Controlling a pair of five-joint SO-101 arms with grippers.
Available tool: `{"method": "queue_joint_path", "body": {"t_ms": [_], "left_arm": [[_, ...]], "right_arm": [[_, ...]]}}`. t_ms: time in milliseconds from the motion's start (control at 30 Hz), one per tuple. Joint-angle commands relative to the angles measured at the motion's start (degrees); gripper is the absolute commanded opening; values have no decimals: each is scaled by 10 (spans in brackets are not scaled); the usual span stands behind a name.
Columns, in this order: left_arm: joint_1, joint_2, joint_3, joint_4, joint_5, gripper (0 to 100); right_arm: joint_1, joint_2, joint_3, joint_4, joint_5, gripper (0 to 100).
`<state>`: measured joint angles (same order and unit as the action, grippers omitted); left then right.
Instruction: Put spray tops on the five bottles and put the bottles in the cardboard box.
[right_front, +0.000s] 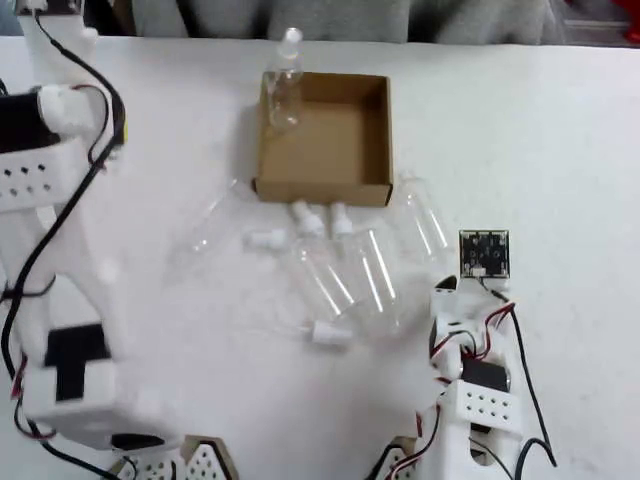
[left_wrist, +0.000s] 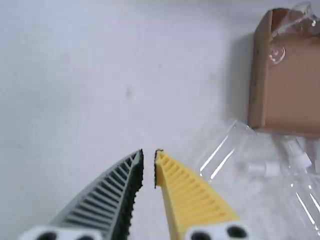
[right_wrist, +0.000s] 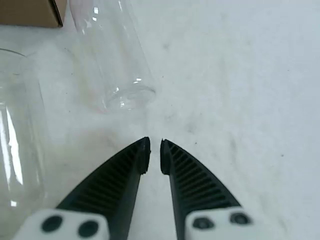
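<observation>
The right arm's black claw (right_wrist: 154, 150) sits low over the right-middle of the white bench (right_front: 560, 150). Its jaws are narrow, almost touching, and hold nothing. Just past its tips, toward twelve o'clock, is the base of a clear plastic bottle (right_wrist: 112, 60) lying on its side. The left arm's grey-and-yellow claw (left_wrist: 149, 162) is also nearly closed and empty, over bare bench near the lying bottles.

A loose white spray top (right_front: 330, 335) lies at the near end of a pair of clear bottles (right_front: 325, 275) set side by side. A second small white top (right_front: 265, 240) lies at their ten o'clock. Beyond them is the brown cardboard box (right_front: 325, 190), with one capped bottle (right_front: 284, 90) leaning in its eleven o'clock corner.

The step in hand looks like fetching a bottle for capping. The jaws should widen first, since closed tips would only nudge the round bottle and set it rolling. A grip square across the body, short of the neck, would probably serve best, leaving the mouth free for the other claw to bring a top. The walls look slick, so a centred, firm hold matters.
</observation>
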<state>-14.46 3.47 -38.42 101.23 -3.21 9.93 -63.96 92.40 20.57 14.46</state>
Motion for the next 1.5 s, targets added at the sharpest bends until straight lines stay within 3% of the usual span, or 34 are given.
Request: {"method": "queue_joint_path", "body": {"t_ms": [0,233,433,667,900,1467], "left_arm": [[29,-121,135,-52,-2,63],[70,-281,449,-213,-14,69],[116,-385,684,-336,-91,77],[122,-394,825,-472,-92,326],[120,-362,837,-535,-128,345],[94,-24,600,-535,-133,343]], "right_arm": [[1,-6,-5,-7,5,24],[1,-5,-4,-7,5,24],[1,-5,-4,-7,5,24],[1,-4,-4,-7,5,24],[1,-3,-4,-7,5,24],[0,-3,-4,-7,5,24]]}}
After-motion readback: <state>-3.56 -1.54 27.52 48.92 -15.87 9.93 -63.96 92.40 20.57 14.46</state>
